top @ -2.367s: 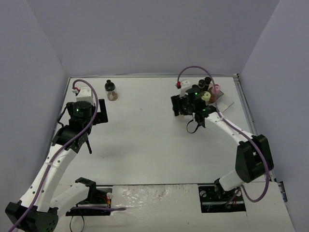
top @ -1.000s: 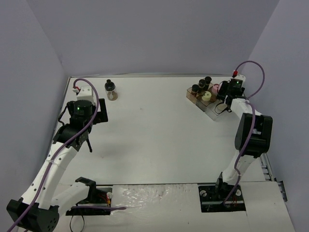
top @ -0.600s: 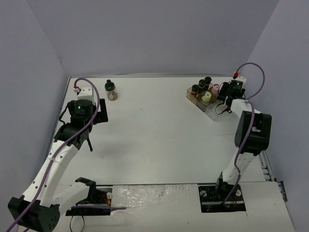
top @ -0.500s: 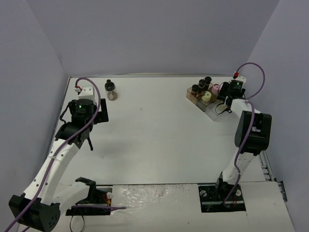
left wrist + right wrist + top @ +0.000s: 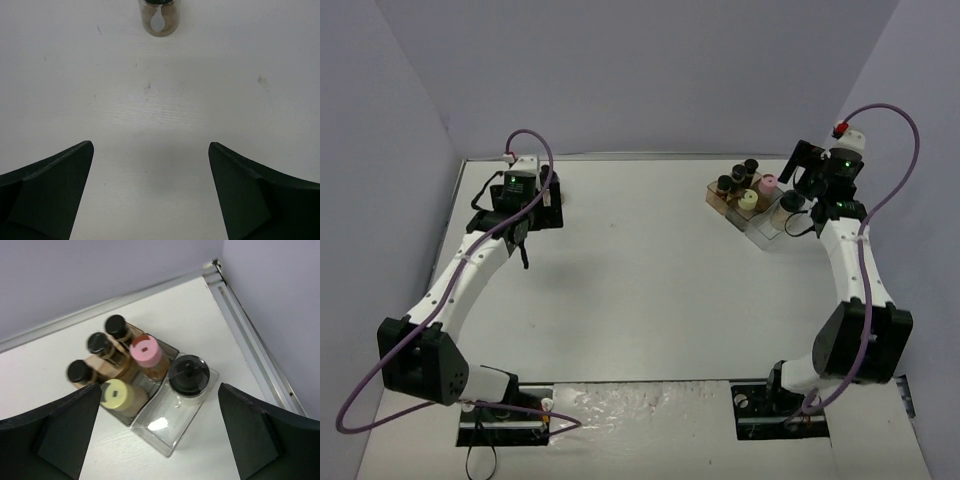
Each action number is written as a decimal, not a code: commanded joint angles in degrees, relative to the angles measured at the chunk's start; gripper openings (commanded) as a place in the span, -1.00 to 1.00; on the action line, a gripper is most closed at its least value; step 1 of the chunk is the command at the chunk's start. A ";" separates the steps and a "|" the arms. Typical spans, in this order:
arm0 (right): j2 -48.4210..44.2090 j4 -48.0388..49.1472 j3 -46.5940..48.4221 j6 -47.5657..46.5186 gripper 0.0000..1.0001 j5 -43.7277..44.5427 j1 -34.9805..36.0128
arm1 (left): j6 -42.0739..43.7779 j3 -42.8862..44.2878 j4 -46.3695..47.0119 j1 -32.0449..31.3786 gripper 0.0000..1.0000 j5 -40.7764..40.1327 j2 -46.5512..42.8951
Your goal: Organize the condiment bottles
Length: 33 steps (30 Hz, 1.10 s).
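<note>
Status: judged about six of seven done, one pick-and-place left. On the right, the rack (image 5: 167,437) is loaded. A wide black-capped jar (image 5: 188,375) is seated on the near clear step. The pale-yellow-capped jar (image 5: 115,392) and pink-capped jar (image 5: 145,349) are set behind it. Three small black-capped jars (image 5: 97,342) are lined up along the brown rear part. All are seen upright; exact step per jar cannot be told. One lone jar (image 5: 159,17) with brown contents is left standing on the bare tabletop (image 5: 240,65) at the far left, well apart from the rack. Its cap is cropped by the top edge of the left wrist view, and it can only partly be made out from the top camera, the rest masked by the wrist. Pose: the left arm (image 5: 470,265) is stretched from its base at the near edge up the left side, wrist pitched down at the tabletop. The left fingers (image 5: 50,185) are spread wide with nothing between them, and the lone jar is lined up roughly on their centreline but ahead, not yet reached. The right arm (image 5: 850,265) is extended up the right side, wrist raised near the rack and looking down on it. The right fingers (image 5: 55,425) are also spread wide, nothing held, no contact with rack or jars. Next move is judged to be a forward reach by the left side to bracket the lone jar.
</note>
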 commanded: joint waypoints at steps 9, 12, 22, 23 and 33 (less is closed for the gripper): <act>-17.44 2.03 -5.38 3.51 1.00 -15.07 -0.06 | 3.96 16.35 21.71 5.66 0.94 4.60 25.35; -18.62 3.20 -6.42 3.27 1.00 -17.31 -0.02 | 2.77 19.00 24.57 7.52 0.94 6.17 29.91; -19.78 4.96 -9.30 3.91 1.00 -21.32 0.15 | 3.00 26.08 32.06 9.28 0.91 8.88 41.80; -19.80 5.12 -9.46 3.97 1.00 -21.51 0.15 | 3.03 26.65 32.26 9.41 0.87 9.15 42.63; -19.30 6.10 -10.44 4.00 1.00 -22.40 0.24 | 4.12 30.04 33.53 9.76 0.07 14.12 46.33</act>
